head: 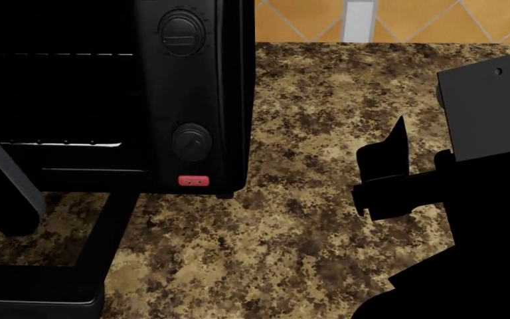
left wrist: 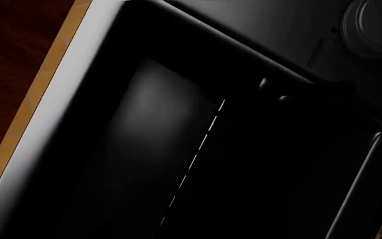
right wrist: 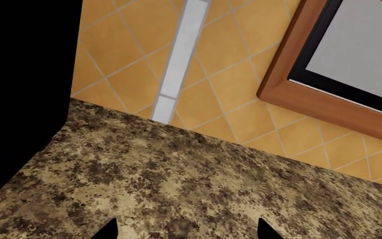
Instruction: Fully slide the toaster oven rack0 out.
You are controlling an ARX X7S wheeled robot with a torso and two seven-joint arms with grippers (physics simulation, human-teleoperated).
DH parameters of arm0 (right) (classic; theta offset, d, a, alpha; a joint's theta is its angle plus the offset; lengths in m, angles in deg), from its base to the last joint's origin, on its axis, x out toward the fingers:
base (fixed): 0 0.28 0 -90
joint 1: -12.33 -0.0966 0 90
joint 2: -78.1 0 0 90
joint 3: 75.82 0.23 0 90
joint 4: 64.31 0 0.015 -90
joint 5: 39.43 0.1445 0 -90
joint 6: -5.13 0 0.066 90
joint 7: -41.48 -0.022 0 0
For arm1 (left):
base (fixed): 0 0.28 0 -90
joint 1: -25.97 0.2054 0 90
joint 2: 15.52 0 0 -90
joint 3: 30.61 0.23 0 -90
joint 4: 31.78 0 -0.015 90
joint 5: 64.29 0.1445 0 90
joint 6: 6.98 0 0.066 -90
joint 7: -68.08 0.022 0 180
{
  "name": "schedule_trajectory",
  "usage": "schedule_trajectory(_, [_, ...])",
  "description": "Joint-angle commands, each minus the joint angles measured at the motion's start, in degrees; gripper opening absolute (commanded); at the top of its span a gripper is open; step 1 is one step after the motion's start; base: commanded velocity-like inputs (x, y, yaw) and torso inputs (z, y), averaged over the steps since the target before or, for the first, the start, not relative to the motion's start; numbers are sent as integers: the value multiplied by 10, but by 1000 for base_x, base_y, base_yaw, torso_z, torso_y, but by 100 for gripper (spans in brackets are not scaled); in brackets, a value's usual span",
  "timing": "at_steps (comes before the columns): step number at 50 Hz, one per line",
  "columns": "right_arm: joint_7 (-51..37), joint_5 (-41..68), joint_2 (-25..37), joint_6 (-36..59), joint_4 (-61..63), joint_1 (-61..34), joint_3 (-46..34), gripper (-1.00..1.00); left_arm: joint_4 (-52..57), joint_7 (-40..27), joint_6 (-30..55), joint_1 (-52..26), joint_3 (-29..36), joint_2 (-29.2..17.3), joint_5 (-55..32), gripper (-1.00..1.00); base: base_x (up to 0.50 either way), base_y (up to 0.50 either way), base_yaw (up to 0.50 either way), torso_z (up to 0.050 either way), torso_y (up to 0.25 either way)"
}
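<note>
A: Where's the toaster oven (head: 193, 100)?

B: At the back left of the granite surface (head: 326, 219), front facing the robot. The door (head: 87, 266) is folded down flat in front of the cavity, so the opening step looks done.

A: And rack0 (head: 60, 142)?

B: A pale dashed line low in the dark cavity, apparently seated inside, not drawn out. The left wrist view shows it as a thin bright streak, with the camera peering into the cavity.

A: The claws?

B: The left claw isn't clearly visible in any view, so I can't tell its spread. The right claw (right wrist: 186, 228) hangs wide over bare granite, well apart from the oven, holding nothing.

A: So which step?

B: I'd judge it's the reach for the rack. Next the left claw must close on the front wire, then pull straight outward over the door
</note>
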Motion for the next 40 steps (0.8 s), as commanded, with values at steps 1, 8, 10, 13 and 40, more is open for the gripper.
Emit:
schedule_trajectory(1, [-7,5,-1,-2,1,1,4,100,-70,38,-23,19,53,2,20,100,0,3,0,0,0])
schedule_trajectory(8, [-2,-1,3,3,9,5,3,100,-126,32,-53,4,80,31,47,100,4,0,0,-3,0])
schedule_trajectory(10, [-1,-2,2,4,9,5,2,100,-146,29,-64,-1,90,41,56,100,0,0,0,0,0])
schedule_trajectory(13, [0,-3,4,4,11,7,4,100,-171,28,-74,-10,96,55,61,100,4,0,0,-4,0])
schedule_trajectory(40, [3,-5,-1,2,14,3,3,100,47,4,0,76,38,-37,18,-100,-5,3,6,-3,0])
